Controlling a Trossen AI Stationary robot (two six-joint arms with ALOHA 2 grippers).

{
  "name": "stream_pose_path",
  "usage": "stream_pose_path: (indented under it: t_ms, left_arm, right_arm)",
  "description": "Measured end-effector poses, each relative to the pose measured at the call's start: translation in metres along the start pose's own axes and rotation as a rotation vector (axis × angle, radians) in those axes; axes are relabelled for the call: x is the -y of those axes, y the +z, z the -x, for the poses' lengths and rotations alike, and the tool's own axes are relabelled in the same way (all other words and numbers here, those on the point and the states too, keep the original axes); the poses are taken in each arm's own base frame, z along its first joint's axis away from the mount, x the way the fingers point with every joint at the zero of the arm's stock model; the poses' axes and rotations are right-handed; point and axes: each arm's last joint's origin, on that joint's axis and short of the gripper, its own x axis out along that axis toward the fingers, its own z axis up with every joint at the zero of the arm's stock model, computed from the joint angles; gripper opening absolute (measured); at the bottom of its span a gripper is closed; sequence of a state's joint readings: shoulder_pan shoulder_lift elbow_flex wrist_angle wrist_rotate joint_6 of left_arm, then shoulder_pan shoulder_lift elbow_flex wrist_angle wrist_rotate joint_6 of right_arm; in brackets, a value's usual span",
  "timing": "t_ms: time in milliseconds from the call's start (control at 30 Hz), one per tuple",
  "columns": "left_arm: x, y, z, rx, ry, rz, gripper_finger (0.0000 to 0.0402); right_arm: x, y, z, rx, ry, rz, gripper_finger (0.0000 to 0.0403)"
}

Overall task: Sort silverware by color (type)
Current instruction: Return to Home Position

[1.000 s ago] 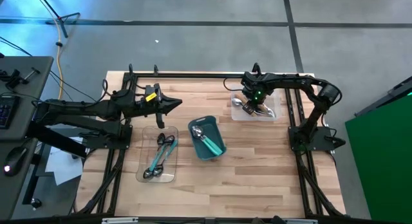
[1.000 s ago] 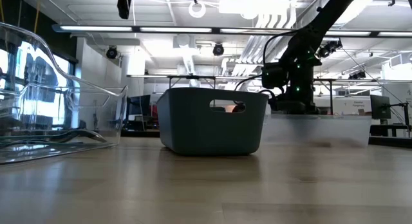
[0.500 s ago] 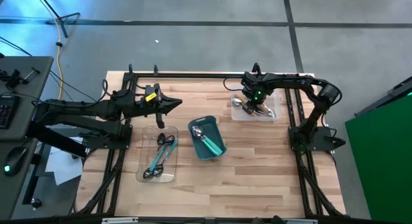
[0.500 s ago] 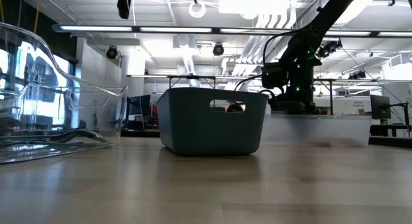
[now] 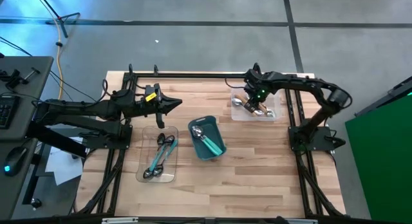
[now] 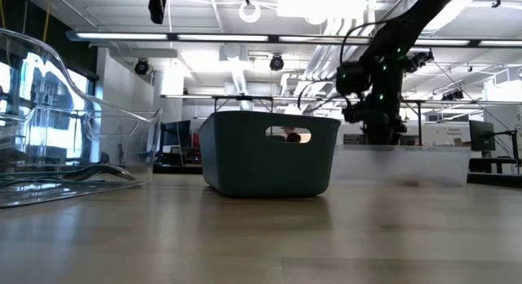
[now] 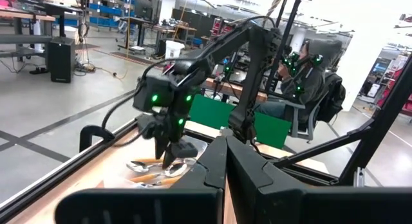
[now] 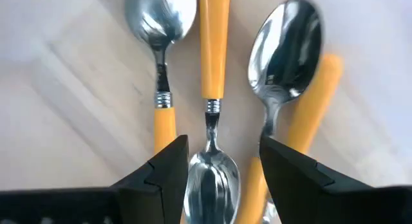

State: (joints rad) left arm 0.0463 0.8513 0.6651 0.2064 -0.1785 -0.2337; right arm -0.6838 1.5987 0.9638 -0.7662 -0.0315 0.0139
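Note:
My right gripper [image 8: 222,161] is open and hovers over the clear tray [image 5: 273,114] near the table's far right corner. Orange-handled spoons [image 8: 212,44] lie side by side on the tray floor; its fingers stand on either side of one spoon's bowl [image 8: 209,179] without touching it. My left gripper [image 5: 177,103] is shut, holds nothing, and hangs in the air above the far end of the left clear tray [image 5: 147,179], where teal- and dark-handled spoons [image 5: 161,154] lie. More teal spoons [image 5: 208,143] lie in the teal bin [image 5: 193,126].
The teal bin [image 6: 269,153] stands mid-table between the two trays. Black frame rails [image 5: 193,74] run along the table's far and side edges. Bare wood lies toward the near edge. A seated person [image 7: 309,82] shows beyond the table in the left wrist view.
My right gripper has risen a little above the far right tray. The orange spoons lie where they were.

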Motion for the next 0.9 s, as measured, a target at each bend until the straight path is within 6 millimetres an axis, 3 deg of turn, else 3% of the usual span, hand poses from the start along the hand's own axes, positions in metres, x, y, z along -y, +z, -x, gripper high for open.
stream_pose_path:
  t_ms: [300,633,900]
  left_arm:
    - [0.000,0.000,0.000,0.000,0.000,0.000,0.0000]
    - [0.000,0.000,0.000,-0.001,0.000,0.026,0.0000]
    - [0.000,0.000,0.000,-0.005,0.001,0.025,0.0000]
  right_arm:
    - [-0.008,-0.023,0.062,0.152,0.012,0.046,0.0177]
    - [-0.012,-0.071,0.129,0.380,0.027,0.069,0.0177]
    - [-0.011,-0.109,0.168,0.603,0.031,0.084,0.0177]
